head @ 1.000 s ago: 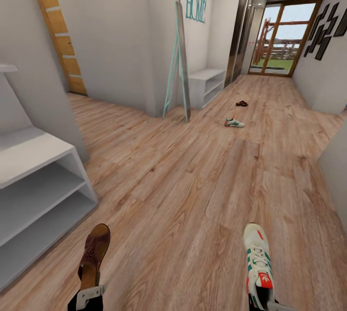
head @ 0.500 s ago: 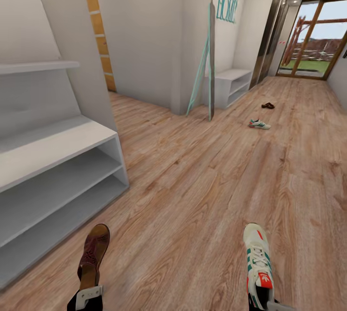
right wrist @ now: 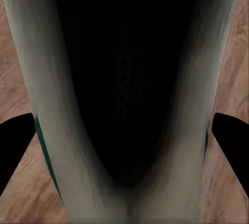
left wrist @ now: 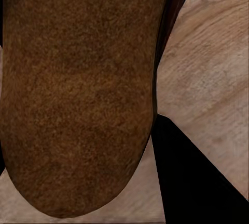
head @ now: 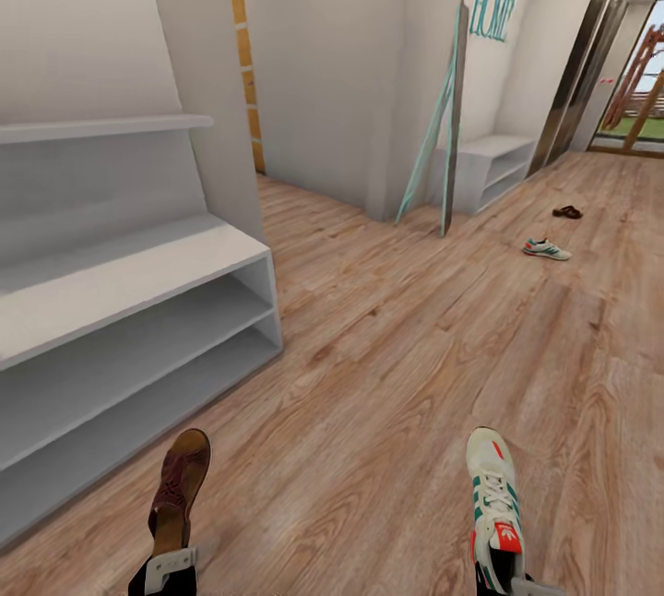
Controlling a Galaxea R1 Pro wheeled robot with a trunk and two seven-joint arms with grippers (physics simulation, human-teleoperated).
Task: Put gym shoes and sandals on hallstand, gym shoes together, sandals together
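In the head view my left gripper [head: 170,568] is shut on the heel of a brown sandal [head: 181,483], held above the corridor floor [head: 369,375]. My right gripper [head: 505,579] is shut on a white gym shoe [head: 493,499] with green stripes. The left wrist view is close on the sandal's brown surface [left wrist: 78,94]. The right wrist view looks into the gym shoe's dark opening [right wrist: 124,78], with a dark finger [right wrist: 14,141] on each side. The pale-grey hallstand [head: 138,268] stands at the left. Far off on the floor lie the other gym shoe [head: 546,250] and the other sandal [head: 566,211].
A teal-framed mirror [head: 449,130] leans against the wall corner ahead. A plain low white bench [head: 489,167] stands behind it. An orange door [head: 245,70] is set in the side passage. Open plank floor lies between me and the far shoes.
The whole view has swung left: the hallstand now takes up more of the left side and the far shoes sit further right. Both held shoes keep their place in the grippers.
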